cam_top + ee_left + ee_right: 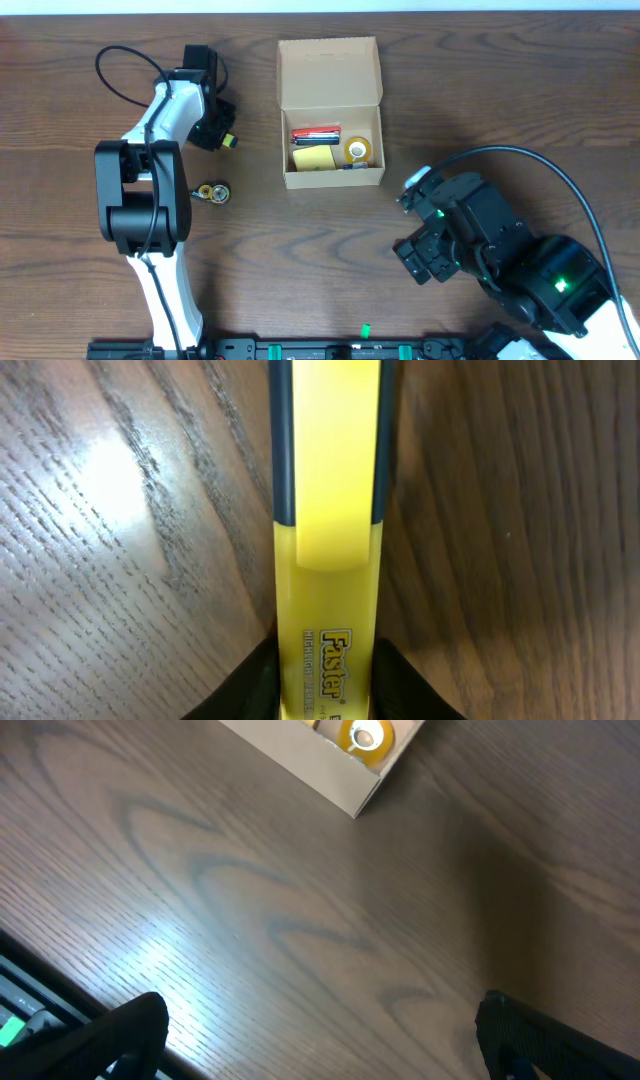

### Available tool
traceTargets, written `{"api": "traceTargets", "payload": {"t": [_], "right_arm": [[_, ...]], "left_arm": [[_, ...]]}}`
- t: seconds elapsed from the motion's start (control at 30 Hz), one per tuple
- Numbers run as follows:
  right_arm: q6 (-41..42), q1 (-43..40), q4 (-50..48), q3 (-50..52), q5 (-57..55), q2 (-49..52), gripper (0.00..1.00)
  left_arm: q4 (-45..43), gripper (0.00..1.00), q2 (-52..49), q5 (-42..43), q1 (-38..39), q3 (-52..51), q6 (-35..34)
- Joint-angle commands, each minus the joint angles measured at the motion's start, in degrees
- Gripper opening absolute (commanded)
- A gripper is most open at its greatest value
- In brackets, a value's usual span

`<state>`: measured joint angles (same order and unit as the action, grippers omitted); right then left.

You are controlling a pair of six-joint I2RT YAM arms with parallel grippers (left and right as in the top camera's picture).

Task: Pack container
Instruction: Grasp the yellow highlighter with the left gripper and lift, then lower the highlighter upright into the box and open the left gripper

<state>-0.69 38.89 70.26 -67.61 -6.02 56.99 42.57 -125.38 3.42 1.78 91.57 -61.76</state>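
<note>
Left gripper (327,695) is down at the table (300,260), its fingers (250,690) pinching the yellow highlighter (330,510) from both sides. Off to its right, apart from it, sits the container (330,70), lid flapped open, tape roll (358,150) inside. On the container's other side, the right gripper (325,1035) hangs with its jaws spread wide.

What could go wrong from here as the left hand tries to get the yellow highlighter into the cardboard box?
1. The left hand pinches the highlighter by its smooth narrow sides, so it may slip or swing on lifting.
2. The box already holds pens, a yellow pad and a tape roll; the highlighter may end up propped across them.
3. A loose tape roll lies beside the left arm and could get knocked.
</note>
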Motion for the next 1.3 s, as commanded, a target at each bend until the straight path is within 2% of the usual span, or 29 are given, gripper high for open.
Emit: {"api": "traceTargets", "payload": {"t": [0.0,0.2,0.33,0.47,0.57,0.77,1.03,1.27], "right_arm": [[-0.7,-0.2,0.0,0.1,-0.2,0.0,0.99],[-0.7,-0.2,0.0,0.1,-0.2,0.0,0.99],[-0.7,-0.2,0.0,0.1,-0.2,0.0,0.99],[-0.7,-0.2,0.0,0.1,-0.2,0.0,0.99],[-0.7,-0.2,0.0,0.1,-0.2,0.0,0.99],[-0.7,-0.2,0.0,0.1,-0.2,0.0,0.99],[-0.7,-0.2,0.0,0.1,-0.2,0.0,0.99],[-0.7,-0.2,0.0,0.1,-0.2,0.0,0.99]], "left_arm": [[1.0,0.27,-0.9,1.4,-0.7,-1.1,-0.7],[1.2,0.06,-0.7,2.1,-1.1,-0.8,-0.6],[3.4,0.06,-0.1,1.8,-1.0,1.8,-0.7],[11.7,0.06,1.4,-1.1,-0.5,10.0,-1.4],[14.3,0.06,2.8,-1.5,0.8,14.8,-3.3],[14.4,0.06,4.9,-4.9,7.3,21.2,-8.2],[14.1,0.06,5.2,-5.5,14.5,24.5,-9.5],[14.2,0.06,5.7,-8.0,20.1,24.5,-17.8]]}}
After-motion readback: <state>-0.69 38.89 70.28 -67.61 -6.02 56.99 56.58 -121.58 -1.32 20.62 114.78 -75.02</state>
